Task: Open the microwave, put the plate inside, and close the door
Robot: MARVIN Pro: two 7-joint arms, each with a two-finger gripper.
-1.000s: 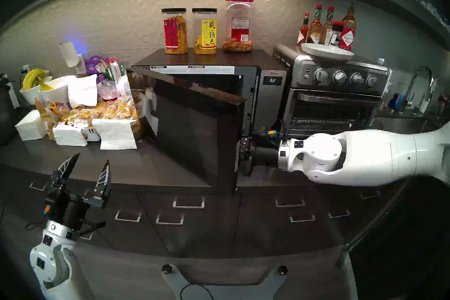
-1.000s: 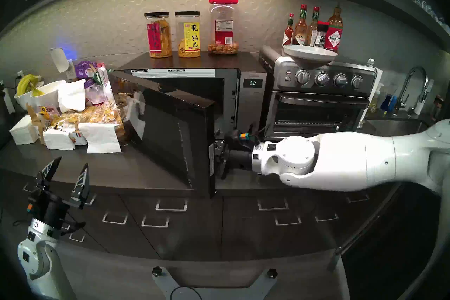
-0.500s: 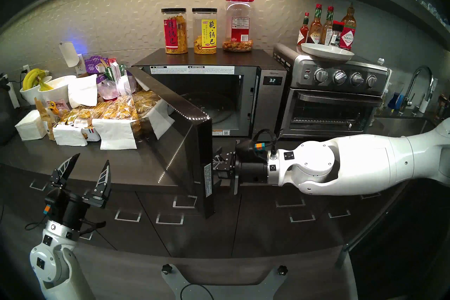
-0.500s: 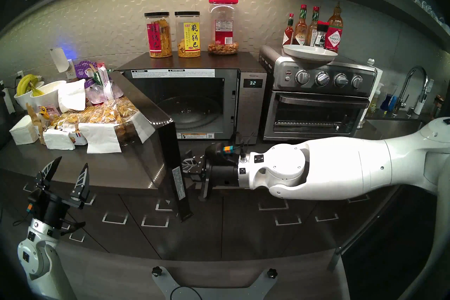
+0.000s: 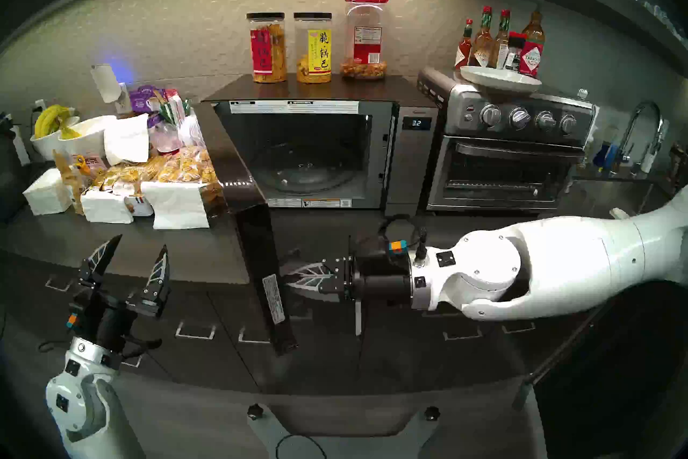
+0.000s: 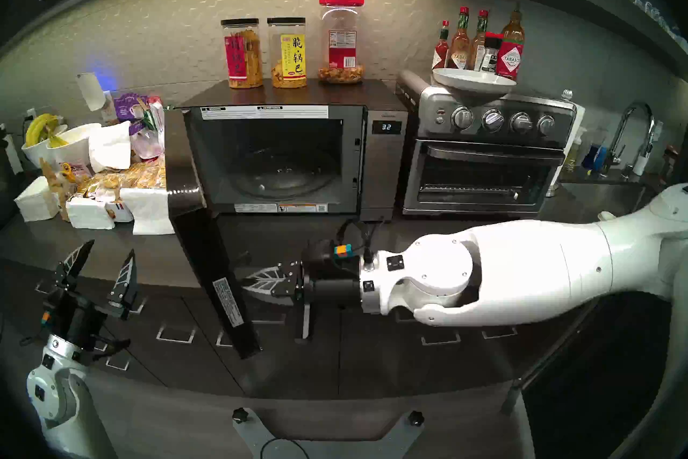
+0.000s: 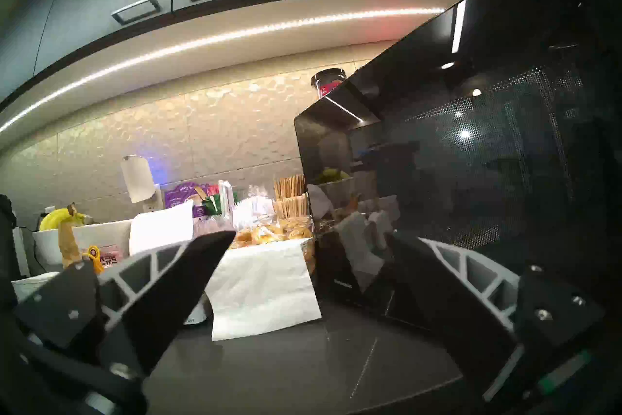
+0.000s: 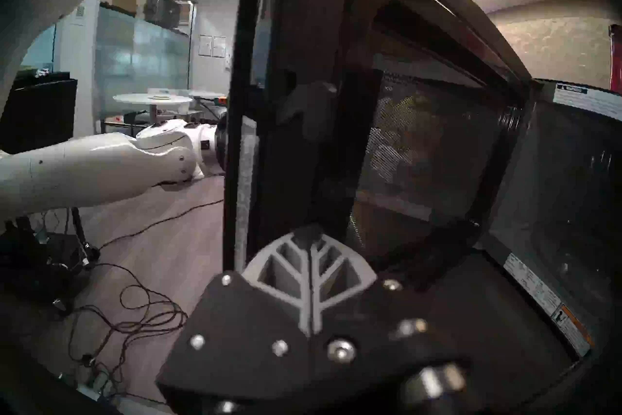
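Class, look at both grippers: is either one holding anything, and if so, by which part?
Nothing is held. The right gripper is shut with its tips against the inner side of the open door; the left gripper is open and empty.

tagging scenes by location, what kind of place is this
Most likely an office pantry or break-room kitchen: a microwave and toaster oven share a counter with a heap of wrapped snacks, and a sink tap stands at the right.
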